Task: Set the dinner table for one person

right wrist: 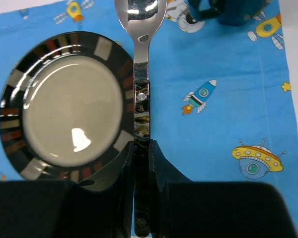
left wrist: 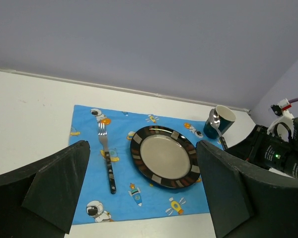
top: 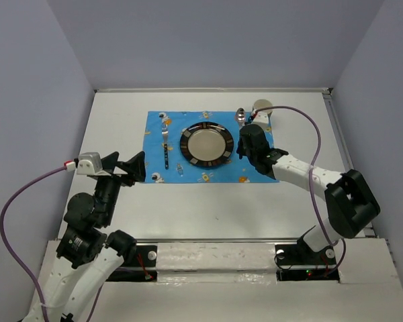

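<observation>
Tabletop first: the dinner table (top: 208,208) is lying white beneath both arms, carrying the blue placemat (top: 154,134) at its far middle. On that the plate (top: 205,143) is sitting. The right gripper (right wrist: 141,148), the nearer arm, is pinching the spoon (right wrist: 141,74) by its handle, long axis pointing away, just beside the plate's right rim. The left gripper (top: 125,163) is gaping, holding nothing. No readable writing is showing.

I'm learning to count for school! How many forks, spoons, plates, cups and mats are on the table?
Fork: 1
Spoon: 1
Plate: 1
Cup: 1
Placemat: 1
Total: 5
</observation>
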Robot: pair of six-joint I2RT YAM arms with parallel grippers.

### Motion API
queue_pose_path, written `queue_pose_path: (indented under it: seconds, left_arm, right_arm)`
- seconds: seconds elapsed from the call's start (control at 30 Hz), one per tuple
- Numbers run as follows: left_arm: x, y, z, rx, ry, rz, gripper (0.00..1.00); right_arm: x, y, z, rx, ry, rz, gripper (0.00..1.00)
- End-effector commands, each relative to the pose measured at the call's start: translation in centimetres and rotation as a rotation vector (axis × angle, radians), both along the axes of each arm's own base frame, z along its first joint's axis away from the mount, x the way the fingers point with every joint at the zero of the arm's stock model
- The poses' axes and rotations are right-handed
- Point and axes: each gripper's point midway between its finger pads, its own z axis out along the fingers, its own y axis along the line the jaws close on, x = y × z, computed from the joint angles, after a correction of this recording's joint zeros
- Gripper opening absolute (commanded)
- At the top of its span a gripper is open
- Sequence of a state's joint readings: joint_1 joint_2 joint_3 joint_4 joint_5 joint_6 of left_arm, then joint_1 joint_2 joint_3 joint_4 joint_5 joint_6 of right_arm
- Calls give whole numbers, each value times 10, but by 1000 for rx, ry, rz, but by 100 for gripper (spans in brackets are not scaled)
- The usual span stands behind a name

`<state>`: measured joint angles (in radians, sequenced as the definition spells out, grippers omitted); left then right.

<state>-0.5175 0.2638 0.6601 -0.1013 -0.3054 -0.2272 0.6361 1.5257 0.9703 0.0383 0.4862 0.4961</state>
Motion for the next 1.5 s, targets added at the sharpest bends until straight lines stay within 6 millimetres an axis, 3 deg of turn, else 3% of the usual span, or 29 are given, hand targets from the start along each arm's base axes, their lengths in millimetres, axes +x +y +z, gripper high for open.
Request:
queue_pose_path:
  seconds: [0.0, 0.07, 0.27, 0.9, 1.47]
  left_arm:
    - [6, -4, 4, 16, -20, -8, 99]
    - [9, -5, 2, 30, -9, -5, 99]
    - [9, -7, 0, 34, -4, -13, 99]
    - [11, -9, 0, 37, -3, -21, 99]
    - [17, -13, -5, 51, 15, -30, 99]
  right_arm:
    - [16, -10, 3, 39, -22, -19, 0]
    - [22, -18, -12, 27, 11, -31, 0]
    - [37, -30, -31, -2, 39, -23, 0]
    - [60, -38, -80, -34, 120, 10, 0]
    - [59, -38, -94, -16, 145, -14, 0]
